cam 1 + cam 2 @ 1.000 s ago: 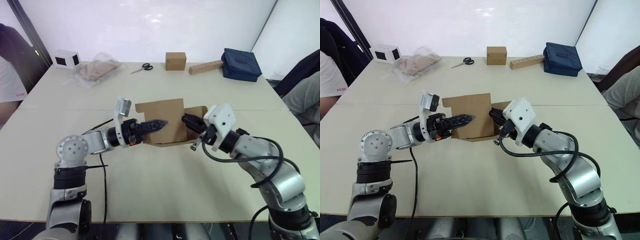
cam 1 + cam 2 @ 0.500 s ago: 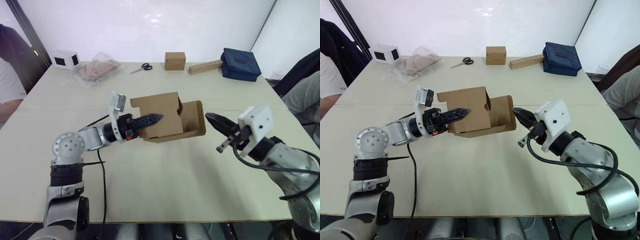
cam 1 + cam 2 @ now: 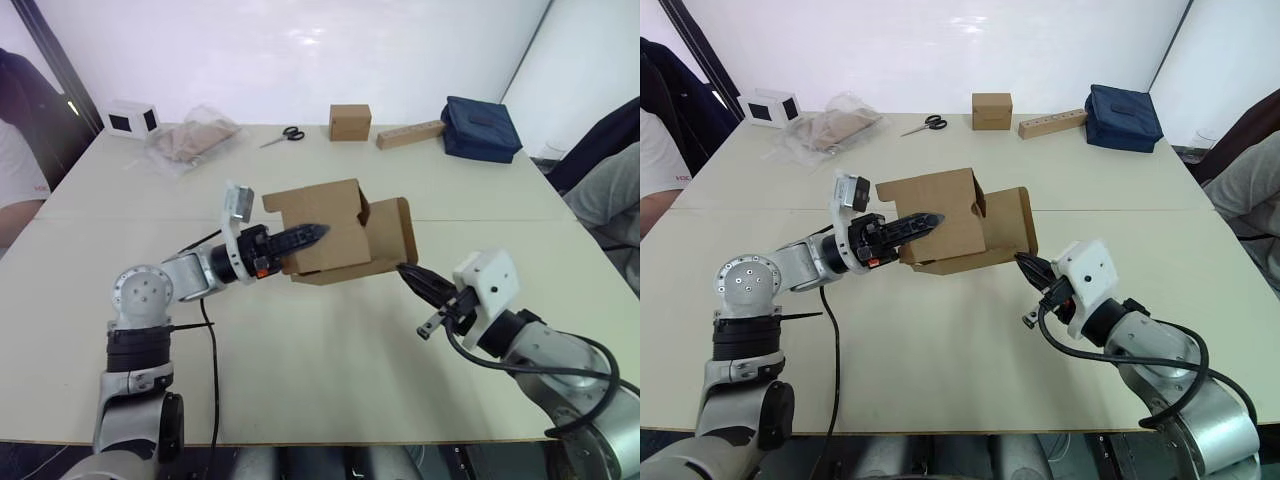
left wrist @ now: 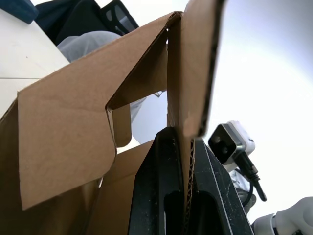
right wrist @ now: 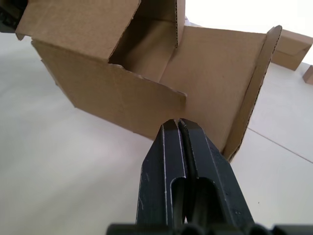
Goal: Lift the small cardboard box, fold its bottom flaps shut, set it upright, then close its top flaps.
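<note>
While the left hand (image 3: 312,232) pinched one wall of the small cardboard box (image 3: 335,232), the box hung lifted off the tabletop (image 3: 300,360), tipped sideways, its open end facing the robot's right. Flaps at that end stood splayed, the big flap (image 3: 390,232) swung outward, none folded. The right hand (image 3: 1026,265) sat low, just beside and below that flap, fingers pressed together, holding nothing; contact couldn't be told. Step in hand, by my read: lift done, bottom flaps not yet shut. Next move probably called for the closed right fingers to push the open flap inward against the box while the left kept its pinch steady. Risk: thin wall slipping from the pinch under the push. Flapless brown cube (image 3: 350,122), scissors (image 3: 283,135), tan block (image 3: 411,134) lay far back, well apart.
</note>
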Robot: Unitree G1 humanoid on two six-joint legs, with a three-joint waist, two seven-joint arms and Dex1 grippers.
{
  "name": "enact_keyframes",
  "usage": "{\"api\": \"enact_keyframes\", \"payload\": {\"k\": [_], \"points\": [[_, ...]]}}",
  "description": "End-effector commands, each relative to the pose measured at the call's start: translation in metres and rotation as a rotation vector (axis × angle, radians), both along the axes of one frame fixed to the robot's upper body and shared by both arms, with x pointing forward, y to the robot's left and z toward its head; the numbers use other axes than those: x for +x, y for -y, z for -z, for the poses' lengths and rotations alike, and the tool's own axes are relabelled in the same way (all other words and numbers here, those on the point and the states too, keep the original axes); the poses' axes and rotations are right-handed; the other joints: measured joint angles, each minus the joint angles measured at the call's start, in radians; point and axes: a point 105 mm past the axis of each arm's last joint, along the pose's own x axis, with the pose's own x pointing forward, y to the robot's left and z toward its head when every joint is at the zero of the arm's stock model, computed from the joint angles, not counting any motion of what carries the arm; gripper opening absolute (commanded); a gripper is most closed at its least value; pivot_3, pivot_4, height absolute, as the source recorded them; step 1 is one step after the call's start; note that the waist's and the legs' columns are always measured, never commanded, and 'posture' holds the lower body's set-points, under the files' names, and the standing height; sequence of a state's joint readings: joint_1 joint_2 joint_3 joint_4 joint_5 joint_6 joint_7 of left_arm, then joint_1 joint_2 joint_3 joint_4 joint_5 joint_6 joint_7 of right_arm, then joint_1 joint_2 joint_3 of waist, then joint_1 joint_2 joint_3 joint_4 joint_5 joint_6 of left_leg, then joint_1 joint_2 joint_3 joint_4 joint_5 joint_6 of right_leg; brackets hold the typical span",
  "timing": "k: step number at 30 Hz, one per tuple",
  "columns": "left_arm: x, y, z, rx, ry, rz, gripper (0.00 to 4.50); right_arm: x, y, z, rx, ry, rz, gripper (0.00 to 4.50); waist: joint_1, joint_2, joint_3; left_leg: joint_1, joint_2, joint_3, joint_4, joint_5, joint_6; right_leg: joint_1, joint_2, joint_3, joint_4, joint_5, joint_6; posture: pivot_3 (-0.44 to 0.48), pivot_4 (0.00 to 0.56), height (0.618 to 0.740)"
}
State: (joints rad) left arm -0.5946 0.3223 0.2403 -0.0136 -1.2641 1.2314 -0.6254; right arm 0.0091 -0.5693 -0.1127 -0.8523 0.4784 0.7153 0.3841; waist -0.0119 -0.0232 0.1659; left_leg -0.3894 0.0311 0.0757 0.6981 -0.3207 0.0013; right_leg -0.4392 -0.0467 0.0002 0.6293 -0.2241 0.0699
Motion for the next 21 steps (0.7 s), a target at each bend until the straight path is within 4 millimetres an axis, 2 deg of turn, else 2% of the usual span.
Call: {"api": "enact_keyframes", "payload": {"k": [1,6,15,18,21], "points": [[-0.01,0.006,-0.007,-0.021,0.025,0.038,0.05,0.0,-0.014,-0.009,0.002,0.055,-0.061,0.0,0.0,0.0,0.0,0.0,0.0,0.0,0.0,0.0,0.0,0.0,0.0,0.0,0.0,0.0,0.0,0.0,0.15,0.74],[-0.013,0.008,-0.007,-0.02,0.016,0.051,0.05,0.001,-0.027,-0.014,0.008,0.069,-0.127,0.0,-0.001,0.0,0.0,0.0,0.0,0.0,0.0,0.0,0.0,0.0,0.001,0.0,0.0,0.0,0.0,0.0,0.15,0.74],[-0.013,0.008,-0.007,-0.017,0.009,0.052,0.05,0.0,-0.038,-0.016,-0.013,0.068,-0.209,0.0,0.001,0.0,0.0,0.0,0.0,0.0,0.0,0.0,0.0,0.0,0.0,0.0,0.0,0.0,0.0,0.0,0.15,0.74],[-0.013,0.007,-0.007,-0.016,0.011,0.048,0.05,-0.001,-0.038,-0.016,-0.02,0.066,-0.215,0.0,0.0,0.0,0.0,0.0,0.0,0.0,0.0,0.0,0.0,0.0,0.0,0.0,0.0,0.0,0.0,0.0,0.15,0.74],[-0.013,0.004,-0.008,-0.013,0.015,0.044,0.05,0.001,-0.029,-0.019,-0.028,0.079,-0.184,0.0,0.0,0.0,0.0,0.0,0.0,0.0,0.0,0.0,0.0,0.0,0.0,0.0,0.0,0.0,0.0,0.0,0.15,0.74]]}}
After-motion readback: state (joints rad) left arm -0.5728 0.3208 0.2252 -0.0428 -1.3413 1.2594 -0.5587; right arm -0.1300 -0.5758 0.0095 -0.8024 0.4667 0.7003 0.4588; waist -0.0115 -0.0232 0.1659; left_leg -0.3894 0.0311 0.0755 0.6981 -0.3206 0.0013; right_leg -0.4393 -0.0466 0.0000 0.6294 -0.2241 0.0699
